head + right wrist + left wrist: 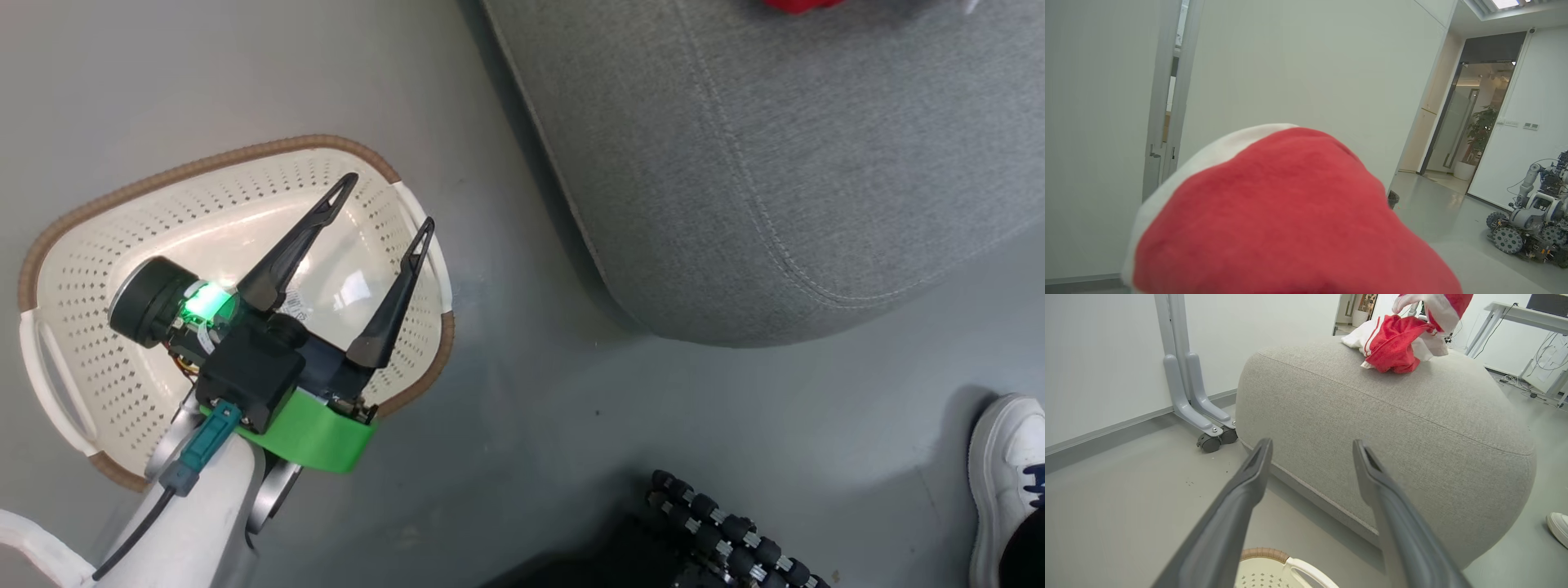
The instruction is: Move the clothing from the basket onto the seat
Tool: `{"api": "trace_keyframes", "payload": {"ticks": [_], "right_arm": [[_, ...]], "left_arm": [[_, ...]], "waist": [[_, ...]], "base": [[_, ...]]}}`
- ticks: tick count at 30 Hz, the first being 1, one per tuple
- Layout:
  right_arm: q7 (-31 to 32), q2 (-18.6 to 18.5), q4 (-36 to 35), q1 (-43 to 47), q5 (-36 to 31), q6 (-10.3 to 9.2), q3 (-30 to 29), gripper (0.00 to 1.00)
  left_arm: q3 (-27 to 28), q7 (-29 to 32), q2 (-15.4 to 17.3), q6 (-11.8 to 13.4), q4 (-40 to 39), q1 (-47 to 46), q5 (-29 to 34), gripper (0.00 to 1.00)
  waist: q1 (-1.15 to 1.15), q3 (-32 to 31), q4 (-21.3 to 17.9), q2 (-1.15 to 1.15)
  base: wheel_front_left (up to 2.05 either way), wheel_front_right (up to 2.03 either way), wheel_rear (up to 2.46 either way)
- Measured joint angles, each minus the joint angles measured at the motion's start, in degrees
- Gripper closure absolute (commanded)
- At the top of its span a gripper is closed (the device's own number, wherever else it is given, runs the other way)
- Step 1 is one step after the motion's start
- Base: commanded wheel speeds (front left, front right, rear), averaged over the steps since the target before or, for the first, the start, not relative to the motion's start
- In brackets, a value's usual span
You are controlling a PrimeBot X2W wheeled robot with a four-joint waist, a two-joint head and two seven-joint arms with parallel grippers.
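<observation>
The large grey fabric-upholstered seat takes the upper right of the head view. At that view's left stands the small cream-white perforated plastic basket with its brown woven-look rim, and what we see of its floor is bare.

Of the soft red-and-white fabric clothing, one bunched piece lies on top of the seat, at the upper right of the left wrist view. A second piece hangs just above it. The right tool is closed, and we judge it clamped on that hanging piece, since red cloth drapes over its fingers in the right wrist view. The left tool hovers over the basket with its fingers spread and nothing between them.

We judge the step to be setting down the last garment. We would lower it until the fabric rests well in from the seat's rounded edge, beside the first piece. Then we would part the fingers and lift straight up so nothing snags.

A small sticker in the basket carries print too small for us to read.
</observation>
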Motion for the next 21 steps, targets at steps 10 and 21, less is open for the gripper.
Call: {"api": "trace_keyframes", "payload": {"ticks": [10,21], "right_arm": [[0.0,2.4,14.5,0.2,-2.3,0.00,0.3,1.00],[0.0,4.6,27.9,0.1,2.2,0.00,8.8,1.00]], "left_arm": [[-0.3,0.0,-0.1,0.0,0.0,-0.2,0.5,0.00],[0.1,0.0,0.0,0.0,0.9,0.2,0.5,0.00]], "waist": [[0.00,5.0,5.3,0.00],[-0.01,4.8,5.0,0.00]], "base": [[0.00,0.00,0.00],[0.00,0.00,0.00]]}}
